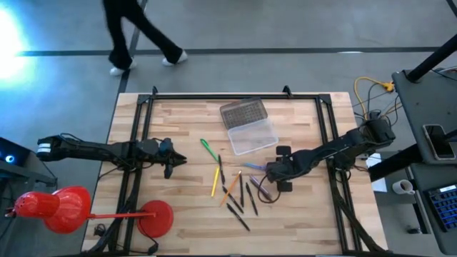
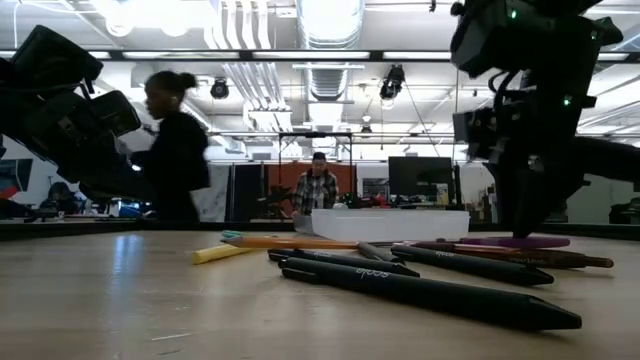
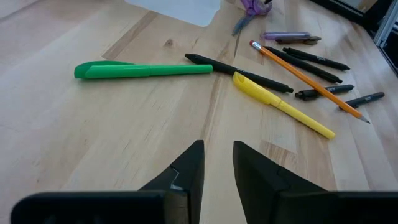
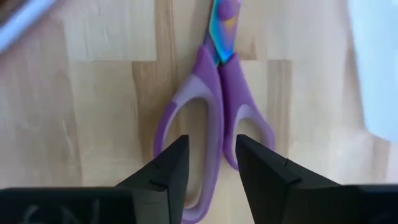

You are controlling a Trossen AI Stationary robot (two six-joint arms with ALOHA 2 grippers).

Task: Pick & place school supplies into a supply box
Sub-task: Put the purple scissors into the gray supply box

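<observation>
The purple-handled scissors (image 4: 214, 93) lie flat on the wooden table, blades (image 1: 251, 166) pointing toward the table's left. My right gripper (image 4: 211, 158) (image 1: 271, 171) hangs over their handles, open, fingers pointing down. Several pens and pencils lie loose near the table's middle: a green one (image 3: 143, 70) (image 1: 209, 148), a yellow one (image 3: 283, 106) (image 1: 215, 182), an orange pencil (image 3: 308, 78) and dark ones (image 2: 420, 290). The supply box (image 1: 251, 135) sits open toward the far edge, its grey ribbed lid (image 1: 243, 112) laid back. My left gripper (image 3: 217, 165) (image 1: 178, 160) waits left of the pens, open by a narrow gap. My right gripper comes at the scissors' handle loops (image 4: 186, 124) from above. One fingertip (image 4: 171, 168) is over each loop, and the loops' inner sides (image 4: 217, 134) are in the gap. I cannot tell whether the fingers touch them. The scissors lie flat on the table.
Black frame rails (image 1: 136, 143) run along the table's left, right and far sides. A red lamp's base sits on the table, inside the near left corner. One person (image 1: 136, 36) walks past the far edge and another (image 2: 318, 185) stands in the room behind. Bare wood lies near the left gripper.
</observation>
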